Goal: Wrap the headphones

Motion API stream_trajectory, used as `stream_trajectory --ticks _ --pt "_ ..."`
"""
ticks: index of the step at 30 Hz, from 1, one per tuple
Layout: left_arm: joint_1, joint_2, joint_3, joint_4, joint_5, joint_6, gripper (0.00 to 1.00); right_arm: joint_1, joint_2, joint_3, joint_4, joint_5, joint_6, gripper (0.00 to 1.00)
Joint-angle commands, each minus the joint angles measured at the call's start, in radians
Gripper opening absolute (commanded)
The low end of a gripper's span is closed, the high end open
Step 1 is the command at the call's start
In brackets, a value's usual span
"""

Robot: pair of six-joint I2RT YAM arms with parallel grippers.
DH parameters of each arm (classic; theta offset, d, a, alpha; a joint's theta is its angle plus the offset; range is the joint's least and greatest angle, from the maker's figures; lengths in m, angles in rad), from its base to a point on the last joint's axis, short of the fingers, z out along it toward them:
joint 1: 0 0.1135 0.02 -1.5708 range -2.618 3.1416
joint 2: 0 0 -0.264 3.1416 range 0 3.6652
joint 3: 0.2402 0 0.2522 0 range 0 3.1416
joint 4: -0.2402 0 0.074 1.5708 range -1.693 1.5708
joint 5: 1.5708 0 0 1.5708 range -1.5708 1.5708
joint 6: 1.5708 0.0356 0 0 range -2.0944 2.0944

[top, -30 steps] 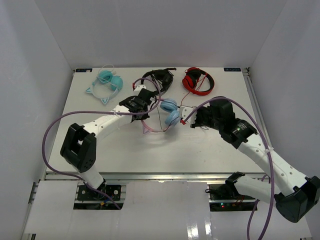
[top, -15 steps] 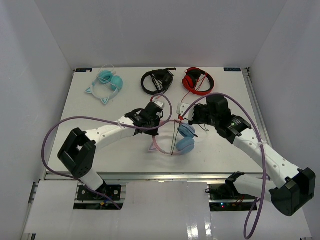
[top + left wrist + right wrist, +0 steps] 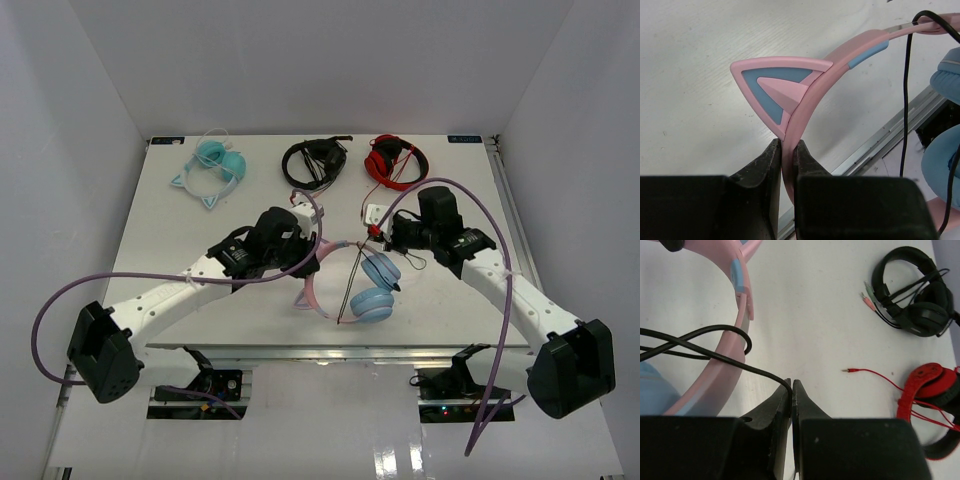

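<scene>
The headphones [image 3: 372, 297] have light blue earcups and a pale pink headband [image 3: 312, 285] with cat ears; they are near the table's front middle. My left gripper [image 3: 308, 258] is shut on the pink headband [image 3: 810, 100], just below a cat ear [image 3: 775, 90]. My right gripper [image 3: 381, 234] is shut on the thin dark cable [image 3: 715, 357], which loops over the headband [image 3: 720, 370] and runs down past the earcups [image 3: 945, 165]. In the top view the cable [image 3: 350, 285] stretches from the right gripper across the headphones.
All-teal cat-ear headphones [image 3: 212, 168] lie at the back left. Black headphones [image 3: 315, 160] and red headphones [image 3: 395, 160] lie at the back middle; they also show in the right wrist view, black [image 3: 915, 290] and red [image 3: 930, 400]. The table's front edge [image 3: 340, 347] is close.
</scene>
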Motion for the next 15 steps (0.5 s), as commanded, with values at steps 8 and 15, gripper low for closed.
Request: stream_trajectory --ticks 8,15 --pt "-0.008 -0.095 0.083 0.019 -0.029 -0.013 0.0 -0.075 0.006 -0.053 0.1 -0.358 0.187 0.09" --pt "-0.008 -0.091 0.19 -0.036 -0.08 0.0 0.0 -0.096 0.007 -0.129 0.227 -0.509 0.326 0.17"
